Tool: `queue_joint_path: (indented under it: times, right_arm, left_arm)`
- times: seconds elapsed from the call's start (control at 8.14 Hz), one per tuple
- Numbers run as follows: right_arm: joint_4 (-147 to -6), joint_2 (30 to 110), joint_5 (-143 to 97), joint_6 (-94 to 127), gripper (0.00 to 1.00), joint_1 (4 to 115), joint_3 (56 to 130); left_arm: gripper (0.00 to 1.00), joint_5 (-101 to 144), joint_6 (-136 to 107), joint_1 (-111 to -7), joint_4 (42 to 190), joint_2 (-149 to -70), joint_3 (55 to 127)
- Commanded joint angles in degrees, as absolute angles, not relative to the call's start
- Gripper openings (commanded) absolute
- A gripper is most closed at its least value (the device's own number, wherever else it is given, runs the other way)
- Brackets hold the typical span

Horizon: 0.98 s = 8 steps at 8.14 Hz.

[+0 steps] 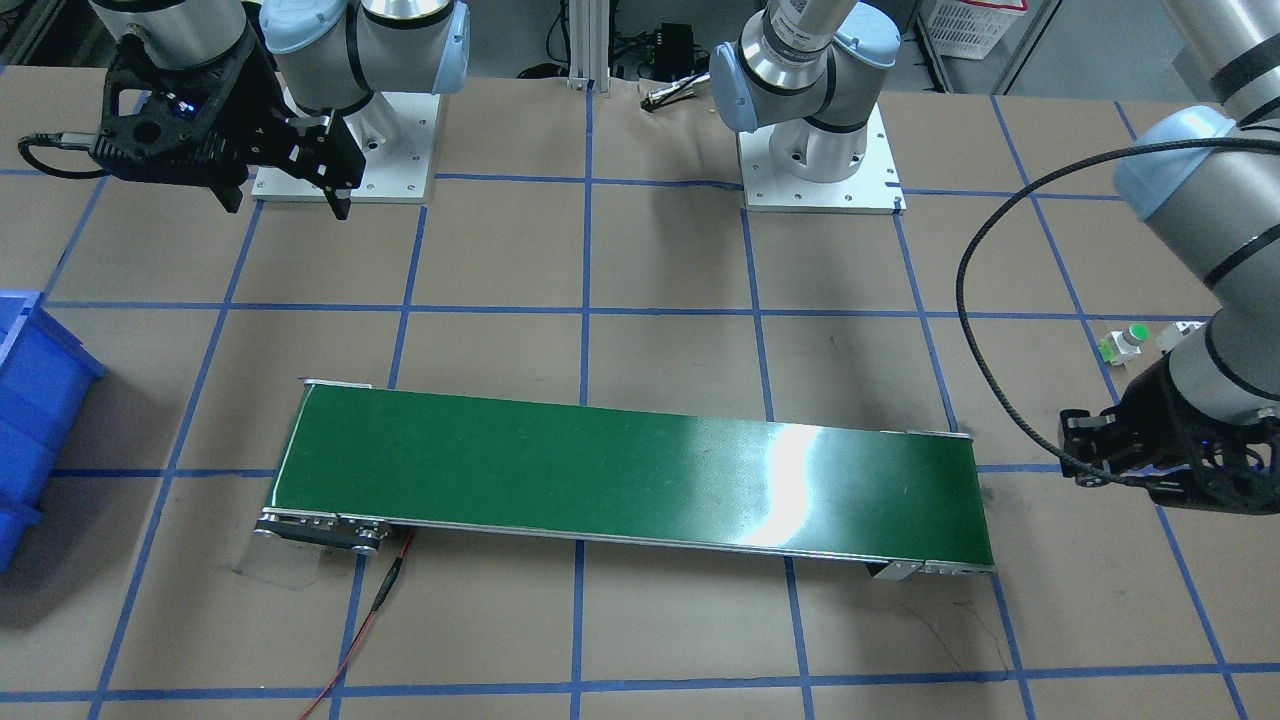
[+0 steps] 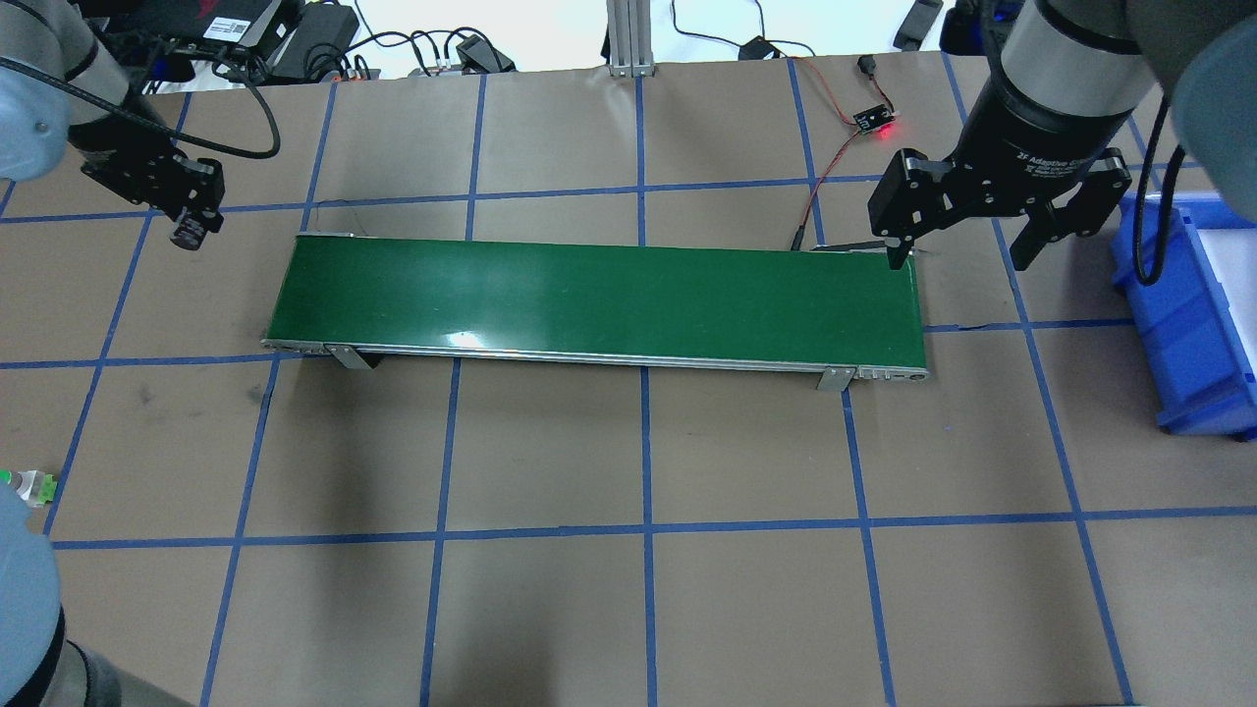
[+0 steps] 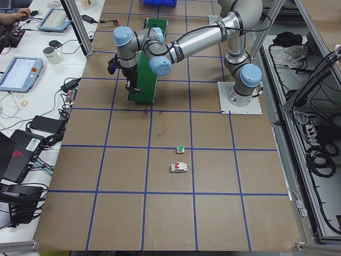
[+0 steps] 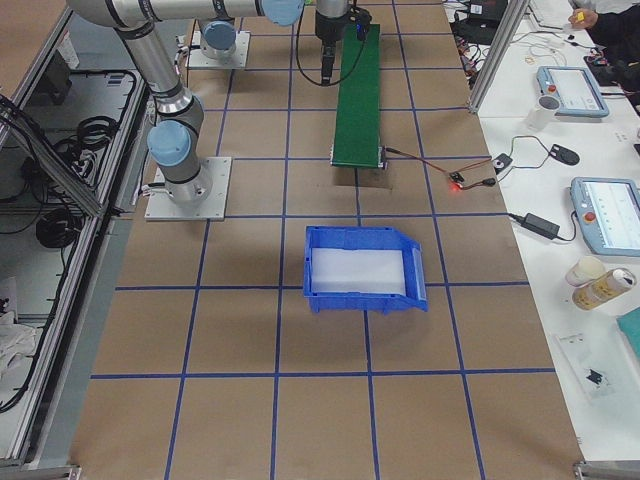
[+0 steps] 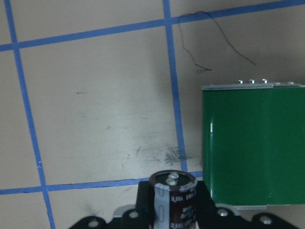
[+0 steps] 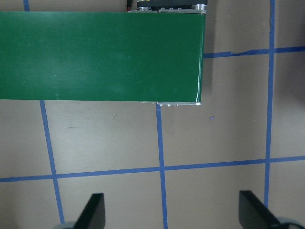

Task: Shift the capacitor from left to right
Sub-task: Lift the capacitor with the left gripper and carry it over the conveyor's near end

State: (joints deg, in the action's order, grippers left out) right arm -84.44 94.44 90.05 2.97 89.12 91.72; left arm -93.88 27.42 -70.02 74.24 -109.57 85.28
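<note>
Upper left of the overhead view: the robot's left gripper (image 2: 185, 201) pinches a small black cylindrical capacitor with pale stripe markings and a metallic end (image 5: 172, 199). Its black fingers (image 5: 143, 202) press on either side of the body, and the terminal end is turned toward the wrist camera. The part hangs over the brown paper-covered table (image 2: 550, 442), just beside the left end of the long green conveyor belt (image 2: 599, 295) and not yet above it.

At the upper right of that view, the right gripper (image 2: 960, 247) hovers near the belt's far end with its jaws spread wide and nothing between them. A blue plastic bin (image 2: 1174, 324) sits at the right edge. A green-topped push button (image 3: 180, 149) and a white circuit breaker with red switches (image 3: 179, 168) lie well apart from the belt, in the lower middle of the left-side view.

The handover looks barely begun, and the risks seem plain. Released here, the capacitor would land on the paper beside the belt rather than on it. Set down on its round side, it could roll off the narrow belt's edge. The fingers grip a smooth curved wall, so a jolt while carrying could let it twist or slip. How high it hangs above the table cannot be told.
</note>
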Motion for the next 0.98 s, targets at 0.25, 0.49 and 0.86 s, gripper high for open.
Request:
queue_joint_path:
  times: [0.25, 0.49, 0.86]
  right_arm:
    - [-84.46, 93.87, 90.87, 3.08, 1.00, 88.69, 90.88]
    - [-84.72, 93.78, 92.55, 2.99, 1.00, 88.42, 90.88]
    - [-84.73, 92.73, 93.25, 4.57, 1.00, 88.50, 91.67]
  left_arm:
    - [0.00, -90.18, 19.33, -75.50, 70.60, -110.65, 92.72]
    - [0.00, -90.18, 19.78, -75.76, 65.68, -113.28, 92.29]
    - [0.00, -90.53, 17.76, -76.46, 65.65, -114.35, 92.28]
